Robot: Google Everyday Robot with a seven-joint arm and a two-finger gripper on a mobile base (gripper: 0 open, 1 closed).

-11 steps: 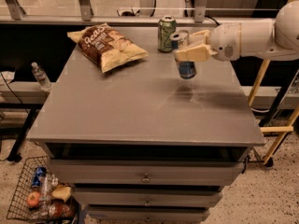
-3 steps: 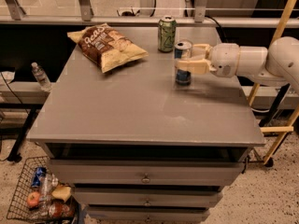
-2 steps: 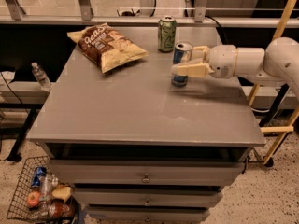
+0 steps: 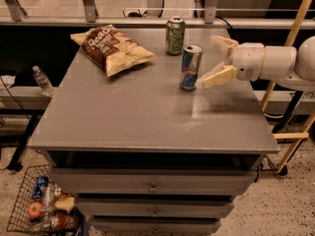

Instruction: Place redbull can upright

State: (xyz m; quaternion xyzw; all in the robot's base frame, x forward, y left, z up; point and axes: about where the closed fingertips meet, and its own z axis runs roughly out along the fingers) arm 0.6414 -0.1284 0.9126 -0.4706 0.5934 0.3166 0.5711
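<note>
The redbull can [image 4: 190,67], slim, blue and silver with a silver top, stands upright on the grey table [image 4: 128,117] right of its middle. My gripper [image 4: 216,59] is just to the right of the can, open, with one cream finger [image 4: 215,76] reaching toward the can's lower side and the other finger [image 4: 224,45] behind and above. The fingers do not hold the can. The white arm comes in from the right edge.
A green can [image 4: 174,35] stands upright behind the redbull can near the table's far edge. A brown chip bag [image 4: 111,48] lies at the back left. A wire basket [image 4: 42,208] with items sits on the floor at the left, and drawers are under the tabletop.
The can has been set down on the table and let go. The gripper has opened and drawn back a little to the right of the can.
</note>
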